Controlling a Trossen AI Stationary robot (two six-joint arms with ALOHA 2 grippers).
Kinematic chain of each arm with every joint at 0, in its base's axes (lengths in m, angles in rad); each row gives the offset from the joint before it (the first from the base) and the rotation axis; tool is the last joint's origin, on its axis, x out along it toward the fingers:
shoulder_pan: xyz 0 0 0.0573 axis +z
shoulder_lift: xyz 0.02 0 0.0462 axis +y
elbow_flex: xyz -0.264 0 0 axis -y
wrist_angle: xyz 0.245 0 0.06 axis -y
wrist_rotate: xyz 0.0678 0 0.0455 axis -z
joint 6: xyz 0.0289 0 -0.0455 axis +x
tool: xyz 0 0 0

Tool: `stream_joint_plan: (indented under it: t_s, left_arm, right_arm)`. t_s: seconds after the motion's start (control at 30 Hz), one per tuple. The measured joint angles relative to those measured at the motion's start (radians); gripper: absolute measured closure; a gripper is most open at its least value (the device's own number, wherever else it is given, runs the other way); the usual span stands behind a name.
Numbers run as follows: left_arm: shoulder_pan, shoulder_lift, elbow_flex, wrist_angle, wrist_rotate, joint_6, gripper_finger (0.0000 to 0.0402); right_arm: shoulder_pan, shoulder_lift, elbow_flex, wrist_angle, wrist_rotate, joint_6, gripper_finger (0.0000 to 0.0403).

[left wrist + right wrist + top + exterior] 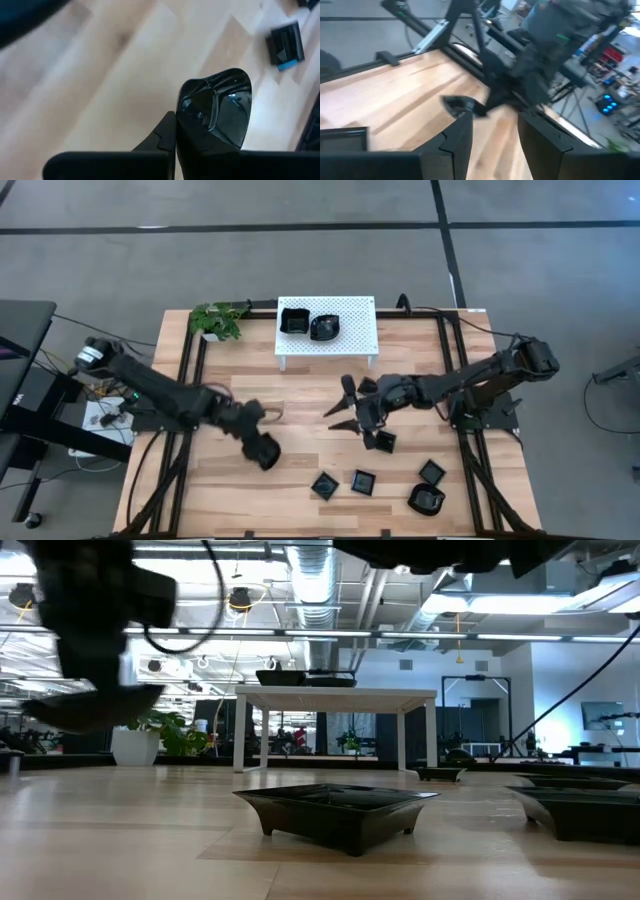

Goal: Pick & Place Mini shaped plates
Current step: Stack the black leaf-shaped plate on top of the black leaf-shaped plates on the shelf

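My left gripper [265, 452] hovers over the table's near left part, shut on a glossy black mini plate [220, 107] with a rounded, pointed outline. The low view shows this plate [90, 705] in the air. My right gripper [342, 405] is open at the table's middle, above the wood, with nothing between its fingers [455, 135]. Several more black plates lie on the table: two [324, 485] [362, 481] at the near middle, two [431, 471] [427, 499] at the near right, one [384, 442] below the right wrist. Two plates [295, 320] [324, 327] sit on the white rack. My left gripper pinches the plate by the rim nearest the wrist [186, 131]. One finger [162, 136] lies against its side, and the plate hides neither finger. The fingers slant down from the table's left. The plate is lifted clear of the table and juts out past the fingertips.
The white perforated rack [350, 345] stands at the far middle on legs, and a potted plant [217, 320] is at the far left corner. Black frame rails [190, 380] run along both sides of the table. Bare wood lies between the two grippers.
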Motion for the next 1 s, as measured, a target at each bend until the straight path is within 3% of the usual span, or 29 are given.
stream_joint_plan:
  t_s: [0.2,0.37,0.67,1.0]
  left_arm:
    - [0.248,0.0,0.0,0.013,0.206,0.086,0.0397]
    - [0.384,0.0,0.0,0.016,0.373,0.135,0.0394]
    - [0.414,0.0,0.001,0.027,0.465,0.196,0.0393]
    - [0.414,0.0,0.001,0.024,0.548,0.194,0.0391]
  right_arm:
    - [0.046,0.043,0.002,0.005,0.0,-0.015,0.0256]
    - [0.051,0.176,0.081,-0.002,0.001,-0.039,0.0247]
    - [0.042,0.428,0.404,-0.266,0.005,-0.158,0.0219]
    - [0.048,0.62,0.641,-0.31,0.007,-0.342,0.0237]
